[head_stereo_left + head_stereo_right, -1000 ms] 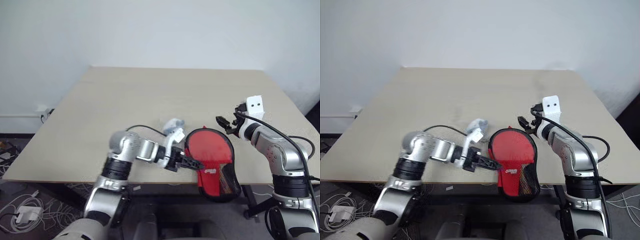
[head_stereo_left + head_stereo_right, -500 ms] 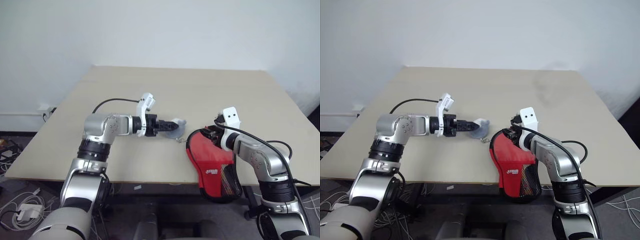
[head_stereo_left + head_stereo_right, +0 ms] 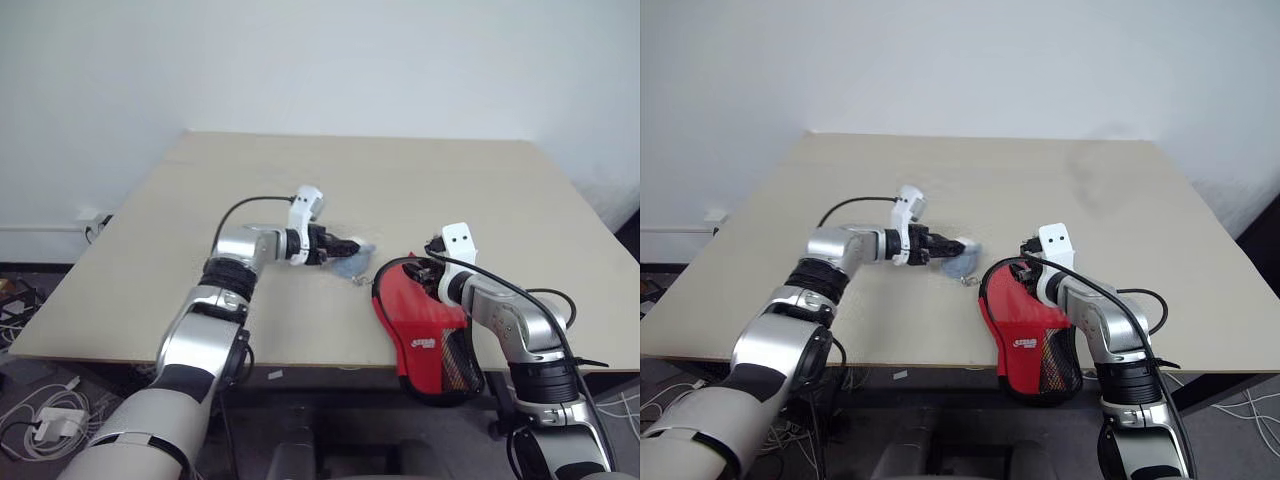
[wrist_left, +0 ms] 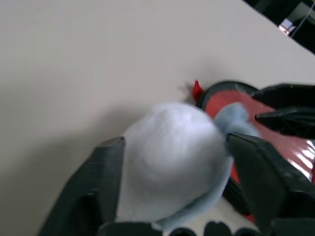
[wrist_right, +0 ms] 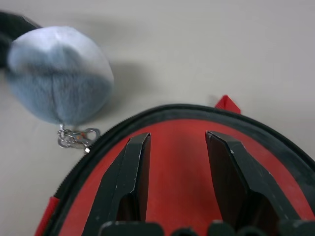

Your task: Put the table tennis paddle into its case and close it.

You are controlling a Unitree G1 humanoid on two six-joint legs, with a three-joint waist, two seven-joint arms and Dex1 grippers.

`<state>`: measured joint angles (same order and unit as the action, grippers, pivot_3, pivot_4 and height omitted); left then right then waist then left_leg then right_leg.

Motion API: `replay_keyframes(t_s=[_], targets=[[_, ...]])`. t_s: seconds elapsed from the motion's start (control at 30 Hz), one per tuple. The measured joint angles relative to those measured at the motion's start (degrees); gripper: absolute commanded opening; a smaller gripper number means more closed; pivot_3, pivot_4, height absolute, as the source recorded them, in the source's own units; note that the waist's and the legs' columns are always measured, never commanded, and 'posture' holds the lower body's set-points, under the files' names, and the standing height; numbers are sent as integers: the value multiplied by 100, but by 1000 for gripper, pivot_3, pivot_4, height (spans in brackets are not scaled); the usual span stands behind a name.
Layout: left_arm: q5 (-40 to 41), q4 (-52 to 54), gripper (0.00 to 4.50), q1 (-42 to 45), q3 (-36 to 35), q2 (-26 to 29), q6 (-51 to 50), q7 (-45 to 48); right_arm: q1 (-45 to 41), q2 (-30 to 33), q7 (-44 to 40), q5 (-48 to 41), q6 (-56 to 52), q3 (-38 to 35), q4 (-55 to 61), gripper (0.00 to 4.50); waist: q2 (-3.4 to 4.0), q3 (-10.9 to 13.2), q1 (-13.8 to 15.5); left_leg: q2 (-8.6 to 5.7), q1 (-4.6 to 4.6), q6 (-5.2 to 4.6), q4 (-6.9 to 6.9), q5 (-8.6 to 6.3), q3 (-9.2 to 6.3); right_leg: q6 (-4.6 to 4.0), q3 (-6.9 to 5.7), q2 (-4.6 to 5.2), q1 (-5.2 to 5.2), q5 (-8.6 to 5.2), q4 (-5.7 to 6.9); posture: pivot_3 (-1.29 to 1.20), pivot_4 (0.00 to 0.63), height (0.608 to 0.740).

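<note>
The right wrist view shows a small metal key-clasp (image 5: 74,138) hanging from the grey-white plush ball (image 5: 59,73), at ten o'clock of the red, black-edged, paddle-shaped zip case (image 5: 182,147). The right gripper (image 5: 177,162) rests half-spread on the case. The left gripper (image 4: 177,172) stands wide around the plush; a second ago it was at the case. The case overhangs the beige table (image 3: 300,190) at its near edge; its white logo (image 3: 420,343) is unreadable.

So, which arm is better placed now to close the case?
The left. Its gripper stands open around the plush pull chained to the zip. The right gripper rests on the case, steadying it.
</note>
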<state>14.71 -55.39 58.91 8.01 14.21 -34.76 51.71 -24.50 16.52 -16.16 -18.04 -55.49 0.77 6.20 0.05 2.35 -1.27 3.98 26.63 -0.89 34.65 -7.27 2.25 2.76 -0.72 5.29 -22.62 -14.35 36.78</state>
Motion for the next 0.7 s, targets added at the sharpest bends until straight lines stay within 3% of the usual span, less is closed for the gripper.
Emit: replay_keyframes(t_s=[0.3,0.63,0.7], targets=[[-575,-471,4466,122,49,-294,505,73,72,-4,-2,13,-78,16,5,1904,0,0,-7,0,-1,0,2,0,-2,1,0,0,3,0,0,0,0,740],[-987,-589,4466,148,60,-247,630,91,243,2,48,79,-97,91,6,1904,0,0,-10,0,-2,-1,3,0,-3,2,0,-1,4,-1,1,0,0,740],[-1040,-639,3919,152,52,-247,681,69,233,0,89,124,-95,91,2,1904,0,0,-10,0,-3,-1,4,0,-3,3,0,-1,5,-1,2,0,0,740]])
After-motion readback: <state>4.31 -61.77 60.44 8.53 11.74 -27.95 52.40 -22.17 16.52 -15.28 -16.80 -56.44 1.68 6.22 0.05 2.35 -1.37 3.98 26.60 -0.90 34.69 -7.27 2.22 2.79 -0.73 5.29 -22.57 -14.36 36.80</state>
